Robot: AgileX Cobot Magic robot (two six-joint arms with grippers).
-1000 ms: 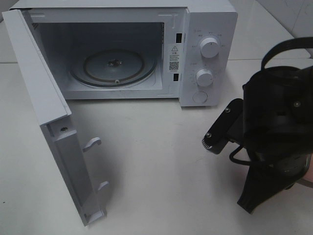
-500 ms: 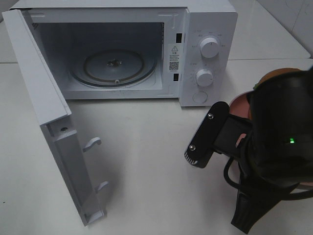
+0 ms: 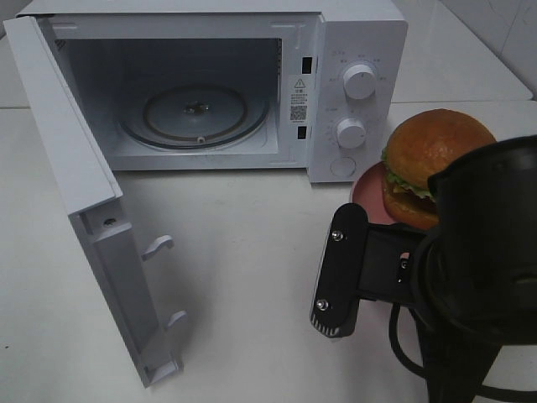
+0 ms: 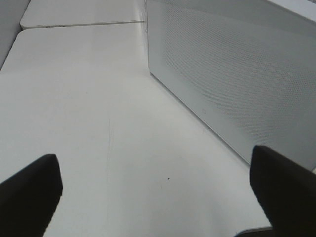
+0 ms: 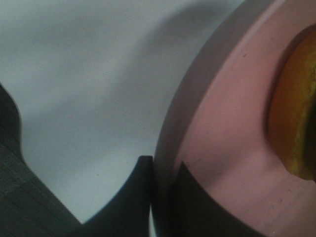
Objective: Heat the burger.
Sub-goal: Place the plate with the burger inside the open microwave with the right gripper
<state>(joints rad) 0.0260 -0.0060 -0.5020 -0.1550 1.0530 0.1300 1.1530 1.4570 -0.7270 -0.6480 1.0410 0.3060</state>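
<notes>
The burger (image 3: 436, 159), with a golden-brown bun and a green lettuce frill, sits on a round pink plate (image 3: 369, 195) to the right of the microwave. In the right wrist view my right gripper (image 5: 163, 170) is shut on the plate's rim (image 5: 217, 148), one finger (image 5: 140, 185) under it and one on top, with the burger's edge (image 5: 291, 118) close by. The bulky black right arm (image 3: 470, 269) hides the plate's near side. My left gripper (image 4: 158, 197) stands wide open over bare table, beside the perforated outer face of the microwave's open door; it does not show in the exterior high view.
The white microwave (image 3: 357, 34) stands at the back with its door (image 3: 75, 185) swung fully open to the left. Its glass turntable (image 3: 195, 113) has nothing on it. Two knobs (image 3: 359, 81) are on the right panel. White tabletop (image 3: 243, 252) lies in front.
My right arm has moved down and left in the exterior high view, closer to the camera. The burger and pink plate, hidden behind it before, now show.
</notes>
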